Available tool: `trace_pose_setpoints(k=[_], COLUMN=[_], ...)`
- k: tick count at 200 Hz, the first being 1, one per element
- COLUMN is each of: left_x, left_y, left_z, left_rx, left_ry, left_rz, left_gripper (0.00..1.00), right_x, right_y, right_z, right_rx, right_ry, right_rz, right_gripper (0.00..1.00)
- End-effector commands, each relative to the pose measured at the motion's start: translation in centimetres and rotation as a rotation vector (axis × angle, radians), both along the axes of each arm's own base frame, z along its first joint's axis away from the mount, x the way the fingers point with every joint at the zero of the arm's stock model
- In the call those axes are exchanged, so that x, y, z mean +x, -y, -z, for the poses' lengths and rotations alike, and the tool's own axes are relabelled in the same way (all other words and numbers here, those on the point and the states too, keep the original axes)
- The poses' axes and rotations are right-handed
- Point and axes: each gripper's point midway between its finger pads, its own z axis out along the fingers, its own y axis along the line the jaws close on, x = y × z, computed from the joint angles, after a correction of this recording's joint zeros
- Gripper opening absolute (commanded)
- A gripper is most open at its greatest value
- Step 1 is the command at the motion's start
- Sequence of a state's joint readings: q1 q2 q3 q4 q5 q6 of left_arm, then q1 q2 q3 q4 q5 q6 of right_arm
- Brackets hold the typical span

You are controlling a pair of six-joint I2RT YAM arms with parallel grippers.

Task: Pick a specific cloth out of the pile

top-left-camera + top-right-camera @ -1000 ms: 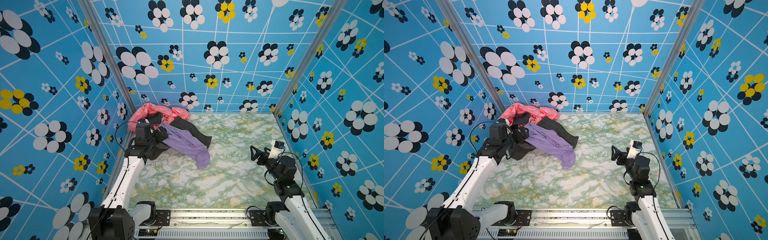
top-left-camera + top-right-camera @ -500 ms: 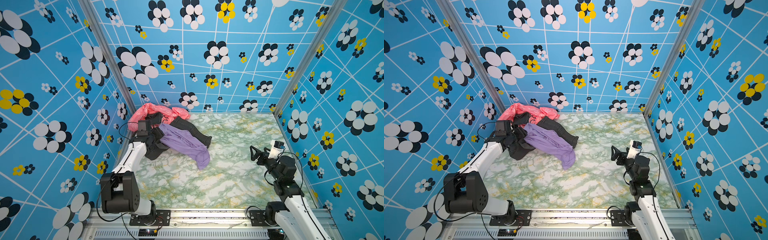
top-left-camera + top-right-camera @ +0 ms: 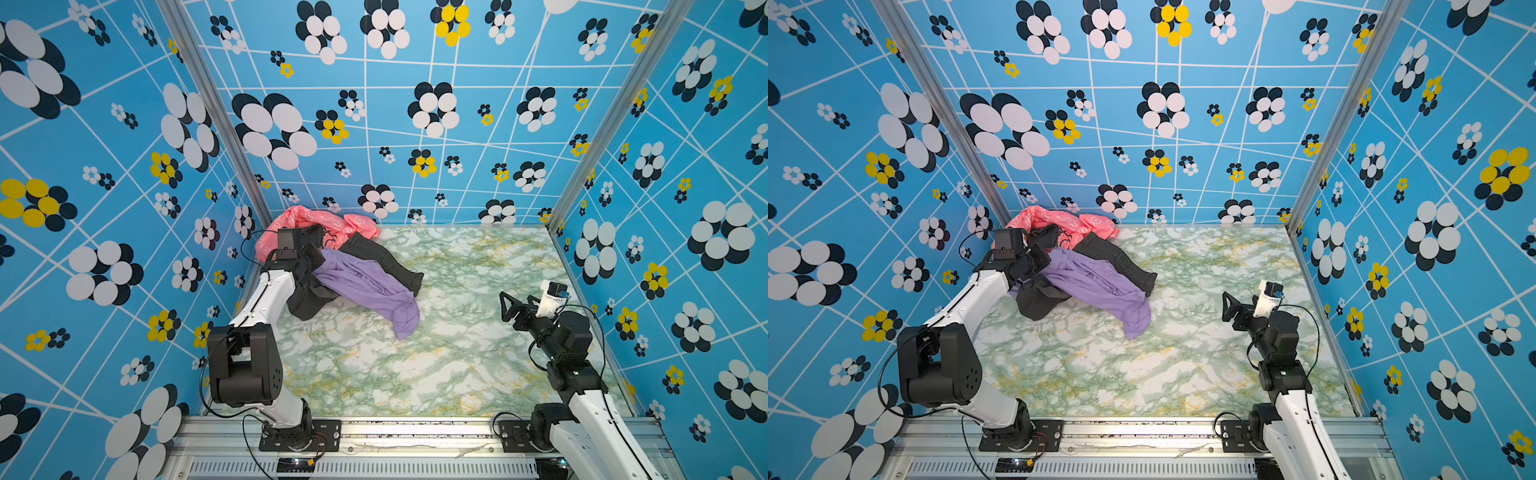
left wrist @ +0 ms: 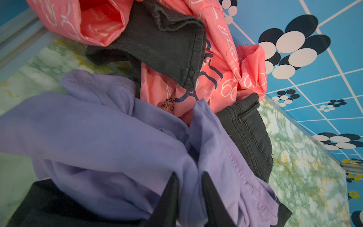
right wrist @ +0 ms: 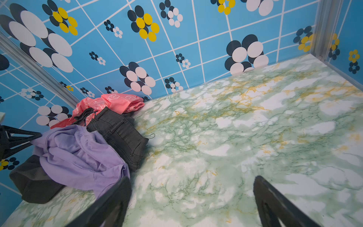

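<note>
The pile [image 3: 353,253] lies in the table's back left corner. On top of it the lilac cloth [image 3: 370,286] [image 3: 1100,284] drapes towards the middle of the table. My left gripper [image 4: 189,176] [image 3: 309,274] is shut on a bunched fold of the cloth [image 4: 98,133] at the cloth's left end. The coral-pink printed cloth [image 4: 222,64] and the dark jeans [image 4: 247,129] lie just behind that grip. My right gripper [image 5: 192,182] [image 3: 509,305] stands open over bare table at the right, well away from the cloth [image 5: 78,155].
A dark cloth [image 3: 307,305] lies under the lilac one by the left arm. Blue flowered walls [image 3: 415,124] close in the marble-patterned table [image 3: 457,365] at the back and on both sides. The left arm's elbow [image 3: 241,365] is raised near the front left.
The left gripper has shut on the lilac cloth's left end. The left arm's elbow has moved towards the back of the table. The right arm has not moved.
</note>
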State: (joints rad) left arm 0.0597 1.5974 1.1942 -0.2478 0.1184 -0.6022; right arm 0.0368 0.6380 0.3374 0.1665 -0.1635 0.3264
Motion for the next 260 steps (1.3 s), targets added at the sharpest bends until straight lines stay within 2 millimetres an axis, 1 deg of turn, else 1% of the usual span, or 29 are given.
trace_pose_setpoints(k=[1, 5, 17, 32, 45, 63, 85, 101, 122, 130, 146, 158, 168, 181, 197, 213, 221, 231, 248, 251, 260], left_x=[0.7, 0.7, 0.7, 0.8, 0.9, 0.8, 0.5, -0.2, -2.0, -2.9, -4.9, -6.4, -7.9, -9.7, -11.5, -13.1, -13.7, -14.5, -15.9, -16.3, -17.0], left_y=[0.1, 0.1, 0.0, 0.0, 0.1, 0.8, 3.0, 5.7, 10.8, 12.7, 17.0, 20.2, 23.2, 26.8, 30.9, 34.6, 36.3, 38.5, 41.4, 41.9, 42.9], left_z=[-0.9, -1.1, -2.2, -4.4, -7.1, -11.0, -16.2, -20.4, -25.7, -27.4, -29.7, -30.7, -30.9, -30.5, -28.8, -26.3, -24.9, -22.5, -17.8, -16.9, -14.3], left_rx=[-0.015, -0.014, -0.01, -0.001, 0.013, 0.044, 0.098, 0.166, 0.254, 0.263, 0.238, 0.209, 0.204, 0.228, 0.259, 0.247, 0.232, 0.215, 0.216, 0.222, 0.249], left_ry=[0.026, 0.033, 0.067, 0.123, 0.184, 0.272, 0.391, 0.496, 0.643, 0.691, 0.768, 0.808, 0.831, 0.842, 0.819, 0.779, 0.751, 0.704, 0.596, 0.576, 0.513], left_rz=[0.01, 0.008, 0.003, -0.001, 0.005, 0.027, 0.092, 0.172, 0.311, 0.363, 0.486, 0.584, 0.674, 0.786, 0.906, 1.014, 1.061, 1.12, 1.217, 1.235, 1.28], left_gripper=[0.02, 0.0, 0.0, 0.0, 0.0, 0.0, 0.0, 0.0, 0.0, 0.0, 0.0, 0.0, 0.0, 0.0, 0.0, 0.0, 0.0, 0.0, 0.0, 0.03, 0.17], right_x=[-0.1, -0.1, -0.1, -0.1, -0.2, -0.2, -0.2, -0.2, -0.4, -0.4, -0.4, -0.4, -0.4, -0.3, -0.3, -0.3, -0.4, -0.4, -0.7, -0.8, -0.9], right_y=[-0.3, -0.3, -0.3, -0.4, -0.4, -0.4, -0.4, -0.4, -0.4, -0.4, -0.3, -0.3, -0.3, -0.1, 0.0, 0.2, 0.3, 0.5, 0.8, 0.8, 0.9], right_z=[-0.1, -0.1, -0.1, -0.2, -0.3, -0.5, -0.8, -1.0, -1.2, -1.3, -1.5, -1.6, -1.7, -1.9, -2.6, -3.3, -3.7, -4.1, -4.9, -5.0, -5.2], right_rx=[-0.006, -0.004, 0.001, 0.009, 0.017, 0.03, 0.05, 0.055, 0.056, 0.058, 0.069, 0.079, 0.088, 0.106, 0.13, 0.144, 0.15, 0.154, 0.155, 0.153, 0.145], right_ry=[0.009, 0.008, 0.007, 0.007, 0.01, 0.014, 0.02, 0.024, 0.03, 0.032, 0.038, 0.042, 0.046, 0.053, 0.07, 0.087, 0.096, 0.107, 0.13, 0.132, 0.136], right_rz=[-0.013, -0.013, -0.012, -0.014, -0.013, -0.01, -0.007, -0.006, -0.005, -0.005, 0.0, 0.003, 0.006, 0.018, 0.03, 0.041, 0.048, 0.057, 0.07, 0.072, 0.077], right_gripper=[0.99, 0.99, 0.99, 0.99, 0.99, 0.99, 0.99, 0.99, 0.99, 0.99, 0.99, 0.99, 0.99, 0.99, 0.99, 0.99, 0.99, 0.99, 0.99, 0.99, 0.99])
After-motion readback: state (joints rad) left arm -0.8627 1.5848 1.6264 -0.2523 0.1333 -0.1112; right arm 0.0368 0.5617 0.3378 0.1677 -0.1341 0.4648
